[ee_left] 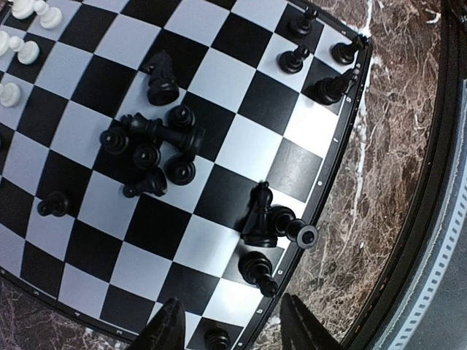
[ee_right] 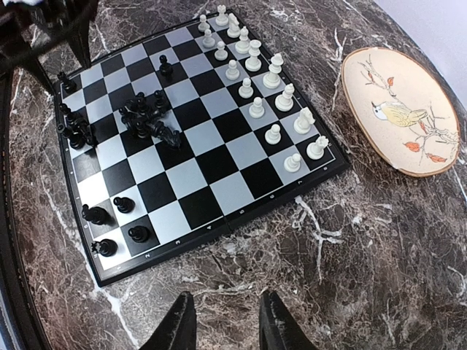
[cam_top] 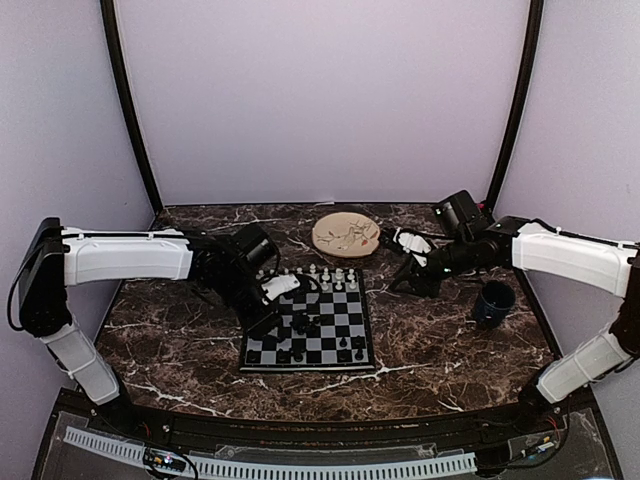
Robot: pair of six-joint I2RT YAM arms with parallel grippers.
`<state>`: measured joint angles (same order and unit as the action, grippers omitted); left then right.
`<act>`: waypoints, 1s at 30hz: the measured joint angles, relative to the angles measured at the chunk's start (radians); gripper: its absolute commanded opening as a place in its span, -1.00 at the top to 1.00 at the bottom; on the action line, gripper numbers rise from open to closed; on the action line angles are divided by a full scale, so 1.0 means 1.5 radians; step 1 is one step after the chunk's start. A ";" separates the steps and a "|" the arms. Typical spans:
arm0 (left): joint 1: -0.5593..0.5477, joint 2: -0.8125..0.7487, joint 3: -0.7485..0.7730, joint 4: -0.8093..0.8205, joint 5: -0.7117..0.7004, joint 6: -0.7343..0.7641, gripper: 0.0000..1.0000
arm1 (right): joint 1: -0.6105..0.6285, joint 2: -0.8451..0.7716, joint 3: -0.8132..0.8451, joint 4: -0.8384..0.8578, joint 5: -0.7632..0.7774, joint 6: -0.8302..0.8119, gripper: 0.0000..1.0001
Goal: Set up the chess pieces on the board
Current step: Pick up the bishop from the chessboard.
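The board (cam_top: 352,322) lies mid-table. White chess pieces (ee_right: 255,87) stand in two rows along its far side. Black chess pieces (ee_left: 157,146) lie in a toppled heap mid-board. A few more (ee_left: 266,219) stand or lie by the near edge, and others (ee_right: 109,226) stand at a corner. My left gripper (ee_left: 233,332) hovers open over the board's near-left edge (cam_top: 265,318). A black pawn (ee_left: 217,339) stands below the gap, untouched. My right gripper (ee_right: 228,328) is open over bare marble, right of the board (cam_top: 405,280), holding nothing.
A round beige plate (cam_top: 346,233) painted with a bird lies behind the board, also in the right wrist view (ee_right: 401,109). A dark cup (cam_top: 494,302) stands at the right, under my right arm. Purple walls close in the marble table.
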<state>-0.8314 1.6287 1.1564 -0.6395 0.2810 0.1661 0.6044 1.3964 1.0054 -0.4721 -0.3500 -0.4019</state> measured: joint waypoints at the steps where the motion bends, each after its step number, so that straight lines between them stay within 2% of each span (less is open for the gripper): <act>1: -0.008 0.009 0.000 -0.002 -0.008 0.004 0.06 | -0.001 -0.002 -0.001 0.003 -0.002 0.000 0.37; 10: -0.046 0.063 0.000 -0.003 -0.059 0.017 0.05 | -0.003 -0.010 -0.007 0.011 -0.011 0.000 0.36; 23: -0.059 0.081 0.002 0.026 -0.062 0.020 0.05 | -0.003 -0.009 -0.007 0.014 -0.014 0.001 0.36; 30: -0.062 0.092 0.005 0.026 -0.052 0.022 0.18 | -0.003 -0.008 -0.007 0.014 -0.017 0.003 0.35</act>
<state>-0.9237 1.7672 1.1637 -0.6003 0.2035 0.1997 0.6003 1.3842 0.9955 -0.4511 -0.3756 -0.3981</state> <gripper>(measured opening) 0.435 0.322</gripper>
